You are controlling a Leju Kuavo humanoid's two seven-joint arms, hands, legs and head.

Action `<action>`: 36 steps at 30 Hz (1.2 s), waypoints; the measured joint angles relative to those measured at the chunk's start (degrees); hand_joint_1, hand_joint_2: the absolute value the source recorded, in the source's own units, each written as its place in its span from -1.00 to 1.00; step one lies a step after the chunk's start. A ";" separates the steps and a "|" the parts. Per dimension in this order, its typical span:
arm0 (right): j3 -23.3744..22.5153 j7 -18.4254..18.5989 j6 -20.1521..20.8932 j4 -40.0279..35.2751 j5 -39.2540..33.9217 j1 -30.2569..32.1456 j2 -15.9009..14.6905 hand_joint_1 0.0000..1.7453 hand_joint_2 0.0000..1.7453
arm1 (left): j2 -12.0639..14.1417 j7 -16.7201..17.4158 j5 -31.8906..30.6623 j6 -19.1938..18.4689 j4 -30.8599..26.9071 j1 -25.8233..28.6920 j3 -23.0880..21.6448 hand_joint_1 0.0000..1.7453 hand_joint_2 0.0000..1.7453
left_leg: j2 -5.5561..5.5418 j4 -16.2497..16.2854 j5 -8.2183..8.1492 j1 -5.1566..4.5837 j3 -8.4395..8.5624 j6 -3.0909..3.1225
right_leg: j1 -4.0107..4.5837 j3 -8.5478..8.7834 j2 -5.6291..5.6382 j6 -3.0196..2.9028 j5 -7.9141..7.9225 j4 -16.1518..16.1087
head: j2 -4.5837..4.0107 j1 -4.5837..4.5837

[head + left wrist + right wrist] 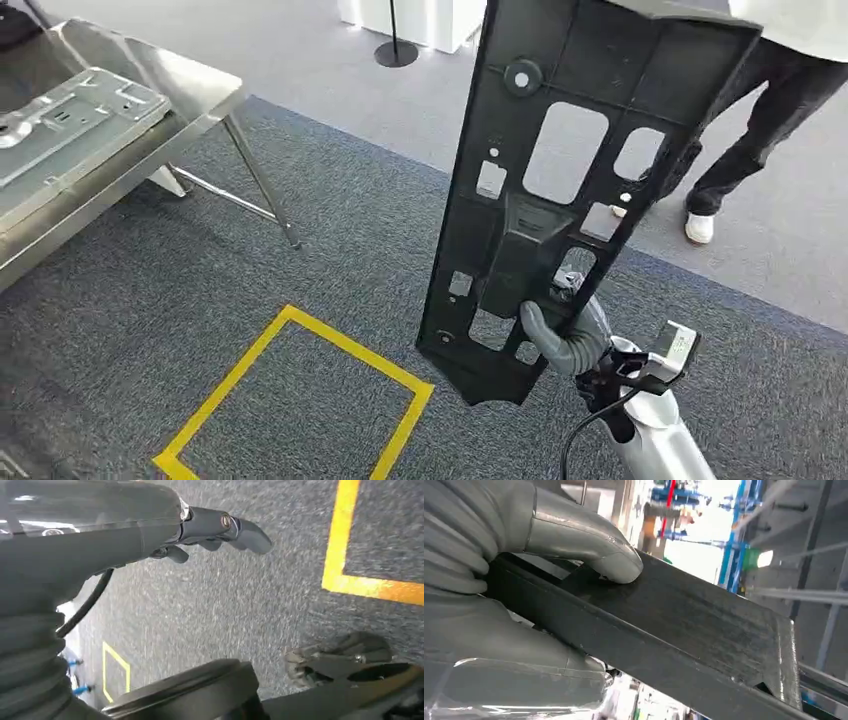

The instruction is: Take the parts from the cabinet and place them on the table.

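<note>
Right hand [565,335] fingers grip the upright black panel [570,170] near its lower end.

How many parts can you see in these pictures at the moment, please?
2. A black plastic panel is held upright by the right hand; a grey metal part lies on the steel table. Others may lie outside the pictures.
</note>
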 joint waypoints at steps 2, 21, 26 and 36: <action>-0.22 -0.11 0.04 -0.35 0.13 0.29 0.00 1.00 1.00 | 0.18 -0.28 -0.24 0.11 0.00 1.01 0.00 -1.00 1.00 | 3.86 -7.76 2.20 -0.50 3.78 0.73 | 0.21 0.51 -0.90 0.28 -0.30 -0.17 | 0.00 0.02; -1.79 -1.03 0.92 -1.07 0.83 2.10 0.57 1.00 1.00 | -0.09 -7.56 -0.24 2.80 0.00 1.70 0.07 -1.00 1.00 | -7.49 -9.56 1.86 0.25 3.32 1.00 | -0.33 -2.46 7.40 1.42 1.26 0.95 | 0.00 0.00; -1.81 -0.94 0.87 -1.66 0.85 2.15 0.44 1.00 1.00 | -0.04 -8.04 -0.22 3.21 0.00 1.25 0.18 -1.00 1.00 | -0.88 4.08 -5.49 0.04 -2.52 -0.44 | -0.31 -1.28 3.52 -0.05 0.87 0.00 | 0.00 0.00; -1.70 -0.39 1.01 -2.01 0.92 2.02 0.44 1.00 1.00 | 0.17 -8.68 -0.31 4.00 0.00 2.53 0.48 -1.00 1.00 | 2.31 -9.62 2.30 -0.88 3.05 1.31 | 0.18 0.21 -2.89 1.33 -0.06 -0.17 | 0.00 0.00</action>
